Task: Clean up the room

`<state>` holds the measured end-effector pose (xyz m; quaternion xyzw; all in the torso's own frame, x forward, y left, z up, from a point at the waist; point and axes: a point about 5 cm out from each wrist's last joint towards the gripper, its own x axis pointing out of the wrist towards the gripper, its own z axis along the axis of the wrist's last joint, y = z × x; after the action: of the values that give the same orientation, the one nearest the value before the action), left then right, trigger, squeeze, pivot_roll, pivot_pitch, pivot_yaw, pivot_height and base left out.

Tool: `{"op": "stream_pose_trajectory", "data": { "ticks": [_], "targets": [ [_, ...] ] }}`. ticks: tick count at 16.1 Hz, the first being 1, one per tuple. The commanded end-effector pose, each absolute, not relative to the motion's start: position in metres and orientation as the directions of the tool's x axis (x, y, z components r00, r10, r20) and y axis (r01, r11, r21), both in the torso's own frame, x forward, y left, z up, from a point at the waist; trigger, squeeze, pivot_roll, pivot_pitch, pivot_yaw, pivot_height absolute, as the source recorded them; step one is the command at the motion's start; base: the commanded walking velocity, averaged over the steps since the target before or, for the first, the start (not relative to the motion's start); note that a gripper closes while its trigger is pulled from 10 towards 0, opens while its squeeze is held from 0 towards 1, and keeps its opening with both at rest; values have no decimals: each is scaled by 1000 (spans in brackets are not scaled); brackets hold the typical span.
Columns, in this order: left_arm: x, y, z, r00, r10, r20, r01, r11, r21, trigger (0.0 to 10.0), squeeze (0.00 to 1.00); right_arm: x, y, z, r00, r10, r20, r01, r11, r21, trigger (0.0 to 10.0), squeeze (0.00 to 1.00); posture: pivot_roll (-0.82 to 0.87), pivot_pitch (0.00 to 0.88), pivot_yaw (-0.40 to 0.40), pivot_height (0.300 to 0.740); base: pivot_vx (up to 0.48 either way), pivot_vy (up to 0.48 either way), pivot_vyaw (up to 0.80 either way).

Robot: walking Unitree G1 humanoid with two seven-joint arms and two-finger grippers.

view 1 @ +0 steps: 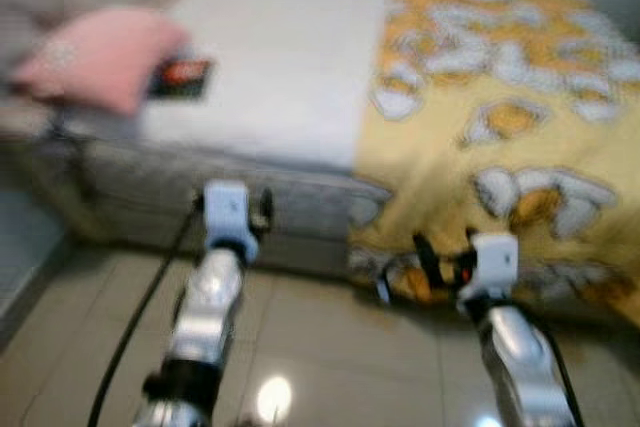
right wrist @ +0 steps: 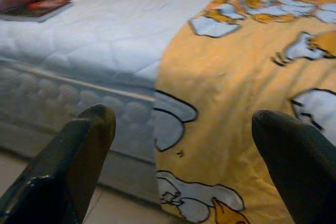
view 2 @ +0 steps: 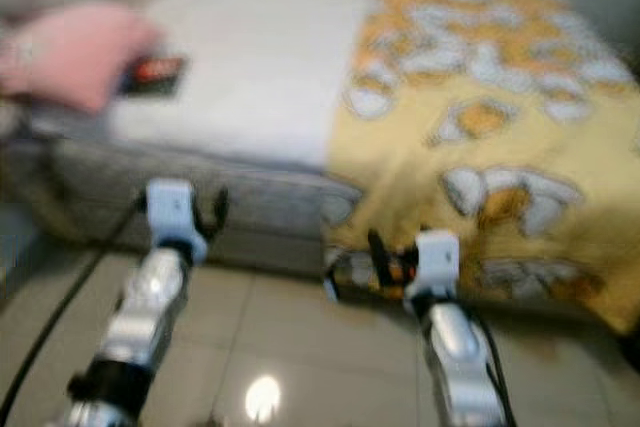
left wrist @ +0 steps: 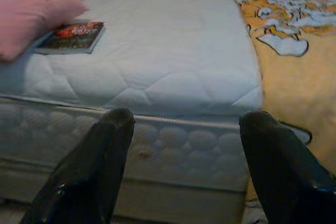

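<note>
A yellow quilted blanket printed with white cartoon ducks (right wrist: 231, 77) drapes over the right half of the white quilted mattress (left wrist: 157, 61) and down its front edge, while left gripper (left wrist: 181, 145) and right gripper (right wrist: 181, 150), both spread and empty, point toward the bed.

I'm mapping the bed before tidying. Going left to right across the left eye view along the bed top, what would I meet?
Pink pillow → book → bare white mattress → yellow patterned blanket.
</note>
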<state>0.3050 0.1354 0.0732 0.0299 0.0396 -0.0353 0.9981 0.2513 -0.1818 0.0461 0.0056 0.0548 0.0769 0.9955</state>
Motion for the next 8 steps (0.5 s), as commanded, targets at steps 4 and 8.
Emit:
{"op": "stream_pose_trajectory", "data": {
  "ticks": [4,8],
  "targets": [
    [308,132,72,991,-88,-100,96,992,77,10000,0,252,-176,44,975,189,-113,-188,982,17,10000,0,7,0,-28,740,172,-246,477],
    [308,133,73,993,-73,-93,82,992,92,10000,0,254,-177,42,975,186,-118,-185,982,22,10000,0,18,0,-19,740,345,-330,352]
  ]
}}
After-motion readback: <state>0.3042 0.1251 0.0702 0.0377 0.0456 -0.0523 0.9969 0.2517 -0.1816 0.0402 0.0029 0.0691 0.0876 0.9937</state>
